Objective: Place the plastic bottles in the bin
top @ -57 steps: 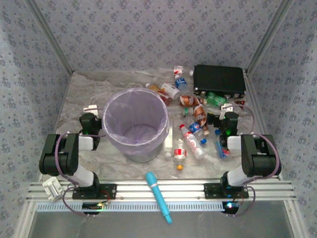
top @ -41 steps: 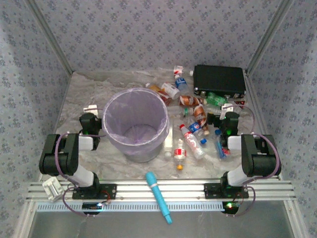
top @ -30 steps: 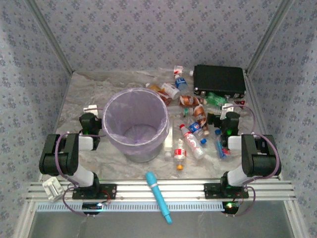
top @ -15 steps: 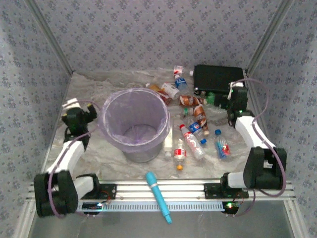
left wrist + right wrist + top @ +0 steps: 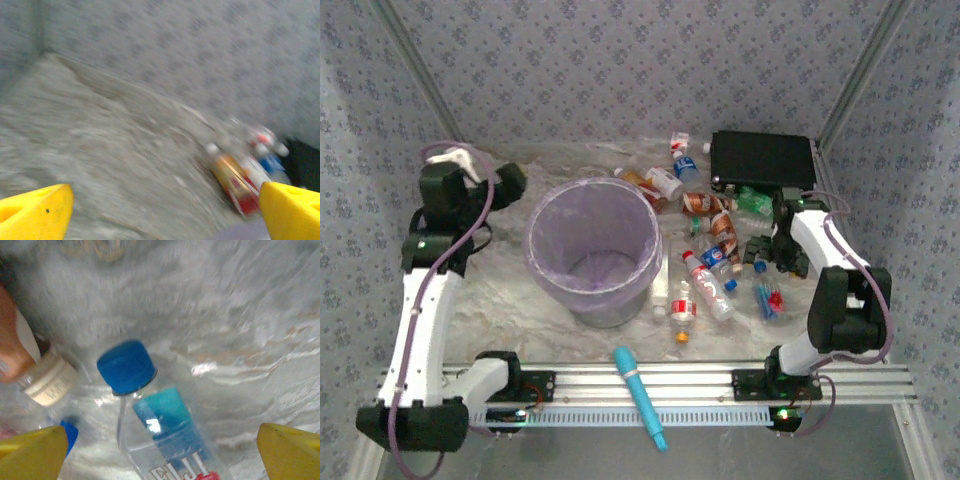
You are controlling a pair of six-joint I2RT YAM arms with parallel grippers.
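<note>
My left arm stands tall to the left of the bin, forearm near upright. Its wrist is bent over at the top, so the left gripper points toward the bin's far-left rim. In the left wrist view its yellow fingertips sit far apart, with nothing between them. My right arm is folded well to the right of the bin, elbow raised. The right gripper points down, fingertips spread wide and empty.
</note>
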